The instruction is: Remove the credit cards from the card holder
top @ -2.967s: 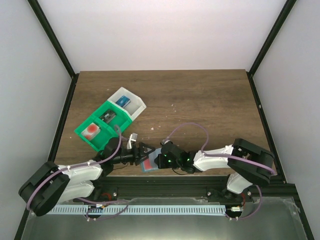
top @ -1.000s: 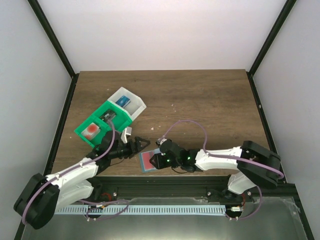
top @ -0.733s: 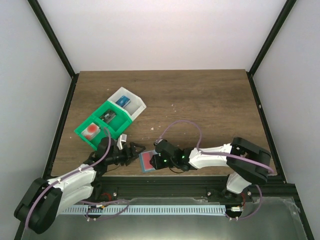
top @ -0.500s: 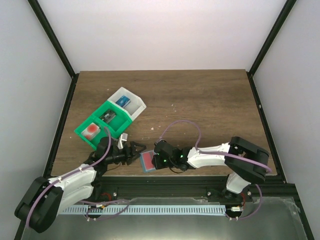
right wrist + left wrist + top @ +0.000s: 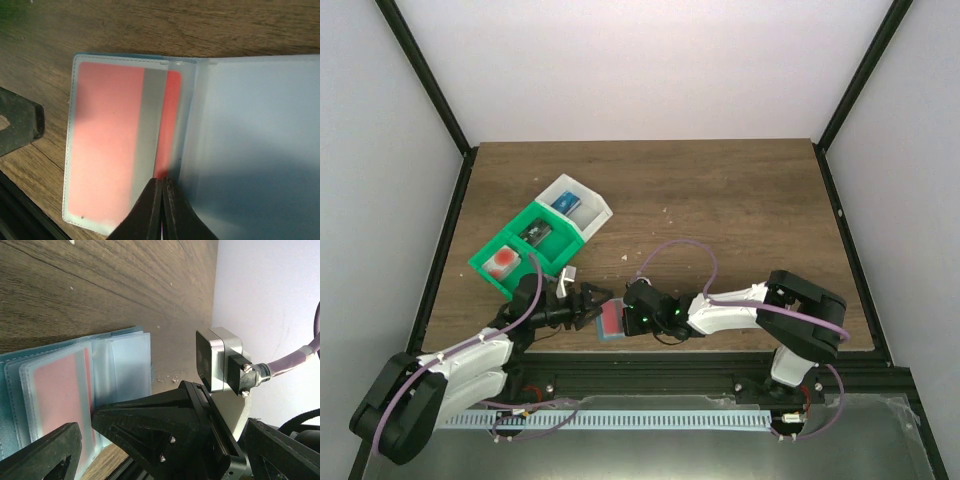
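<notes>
The card holder (image 5: 610, 322) lies open on the table near its front edge. It also shows in the right wrist view (image 5: 240, 130) and the left wrist view (image 5: 125, 360). A red card (image 5: 110, 135) sits behind the pale clear left pocket. My right gripper (image 5: 162, 182) is shut, and its tips press on the card's inner edge beside the fold. In the top view it (image 5: 624, 320) rests on the holder. My left gripper (image 5: 599, 300) is open just left of the holder, its jaws spread wide. It holds nothing.
A green-and-white compartment tray (image 5: 582, 228) stands at the back left. A white card with a red spot (image 5: 502, 262) lies in its near-left compartment. The table's front edge and the black rail (image 5: 650, 365) lie right below the holder.
My left gripper has pulled back a little to the holder's left edge. My right gripper has slid left across the holder toward the red card.
</notes>
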Motion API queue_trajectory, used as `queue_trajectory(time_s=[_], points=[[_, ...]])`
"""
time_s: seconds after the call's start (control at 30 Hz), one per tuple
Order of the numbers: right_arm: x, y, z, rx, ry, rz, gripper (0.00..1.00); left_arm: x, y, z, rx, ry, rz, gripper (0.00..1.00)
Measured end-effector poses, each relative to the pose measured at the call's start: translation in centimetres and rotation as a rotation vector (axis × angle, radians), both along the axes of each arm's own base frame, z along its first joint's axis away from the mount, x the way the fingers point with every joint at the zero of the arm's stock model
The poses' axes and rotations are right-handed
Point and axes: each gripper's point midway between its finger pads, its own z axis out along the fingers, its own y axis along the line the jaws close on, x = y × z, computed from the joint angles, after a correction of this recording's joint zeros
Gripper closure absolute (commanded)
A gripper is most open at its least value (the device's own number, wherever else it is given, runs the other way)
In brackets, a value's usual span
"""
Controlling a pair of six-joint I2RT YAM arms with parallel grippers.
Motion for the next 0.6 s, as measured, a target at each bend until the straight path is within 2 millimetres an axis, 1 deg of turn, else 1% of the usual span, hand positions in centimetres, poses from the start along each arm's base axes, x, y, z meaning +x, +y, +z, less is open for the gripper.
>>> queue_trajectory(time_s=[0.23, 0.4, 0.6], points=[[0.15, 0.66, -0.01, 0.030, 0.005, -0.009, 0.98, 0.02, 0.01, -0.18, 0.022, -0.011, -0.011, 0.09], [0.12, 0.73, -0.01, 0.042, 0.011, -0.017, 0.98, -0.06, 0.10, -0.53, 0.048, -0.009, -0.020, 0.08], [0.13, 0.71, 0.00, 0.046, 0.012, -0.020, 0.98, 0.46, -0.12, 0.12, 0.082, -0.023, -0.037, 0.08]])
